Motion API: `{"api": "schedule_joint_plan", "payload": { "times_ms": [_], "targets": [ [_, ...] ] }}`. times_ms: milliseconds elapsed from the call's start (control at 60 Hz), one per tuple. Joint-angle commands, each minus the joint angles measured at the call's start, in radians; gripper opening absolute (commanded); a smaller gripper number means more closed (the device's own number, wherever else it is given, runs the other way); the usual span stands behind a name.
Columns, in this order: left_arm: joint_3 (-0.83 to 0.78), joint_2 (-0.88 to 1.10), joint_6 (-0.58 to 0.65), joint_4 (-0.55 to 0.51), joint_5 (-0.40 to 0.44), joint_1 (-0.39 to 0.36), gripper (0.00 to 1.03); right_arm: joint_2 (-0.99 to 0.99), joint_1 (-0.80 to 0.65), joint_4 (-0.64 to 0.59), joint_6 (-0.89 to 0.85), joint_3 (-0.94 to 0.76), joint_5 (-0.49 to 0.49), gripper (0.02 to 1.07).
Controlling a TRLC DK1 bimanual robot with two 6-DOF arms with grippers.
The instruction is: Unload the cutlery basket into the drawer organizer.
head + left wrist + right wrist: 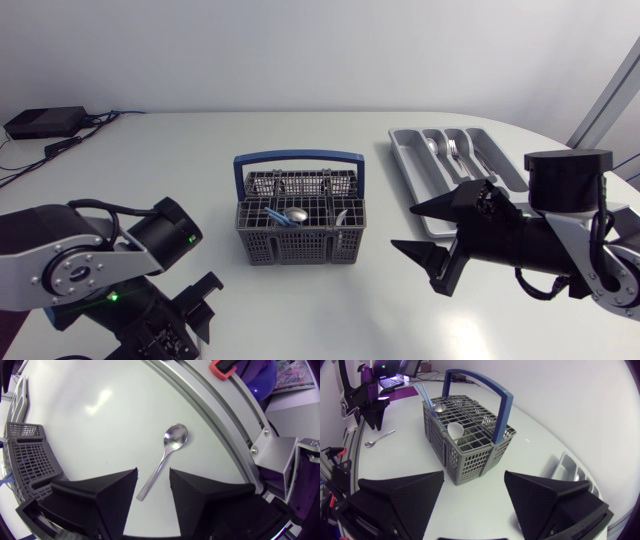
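Item: cutlery basket [298,215], grey mesh with a blue handle, upright near the table's middle. It contains a metal spoon [297,214], a white spoon [455,430] and thin blue sticks [425,394]. Drawer organizer [455,165]: a grey tray on the basket's right-arm side, well apart from it, with forks [452,150] and other cutlery in its compartments. Loose spoon [162,460]: flat on the table on the basket's left-arm side, clear of the basket. Left gripper [152,490]: fingers parted and holding nothing, above that loose spoon. The spoon's handle end shows in the gap between the fingertips, its bowl lies ahead of them, and neither finger touches it. Right gripper [474,485]: fingers spread wide and empty, between the basket and the organizer. The basket stands ahead of its fingertips, apart from them.
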Motion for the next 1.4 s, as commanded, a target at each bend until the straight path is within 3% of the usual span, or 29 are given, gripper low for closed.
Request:
{"api": "schedule_joint_plan", "payload": {
  "times_ms": [0,533,717,867,1200,1383],
  "targets": [
    [-0.046,0.017,0.047,0.026,-0.019,-0.025,0.52,0.010,-0.023,0.005,-0.010,0.023,-0.021,0.89],
    [-0.132,0.129,0.060,0.216,-0.079,-0.065,0.51,-0.066,-0.099,-0.041,-0.027,0.005,-0.066,0.89],
    [-0.146,0.142,0.054,0.245,-0.081,-0.078,0.34,-0.093,-0.106,-0.047,-0.028,-0.008,-0.069,0.89],
    [-0.144,0.164,0.033,0.271,-0.081,-0.093,0.08,-0.103,-0.114,-0.051,-0.028,-0.017,-0.078,0.89],
    [-0.103,0.207,-0.029,0.270,-0.073,-0.110,0.06,-0.135,-0.128,-0.065,-0.030,-0.032,-0.079,0.89],
    [-0.035,0.199,-0.061,0.231,-0.013,-0.085,0.05,-0.149,-0.131,-0.068,-0.030,-0.040,-0.082,0.89]
  ]
}}
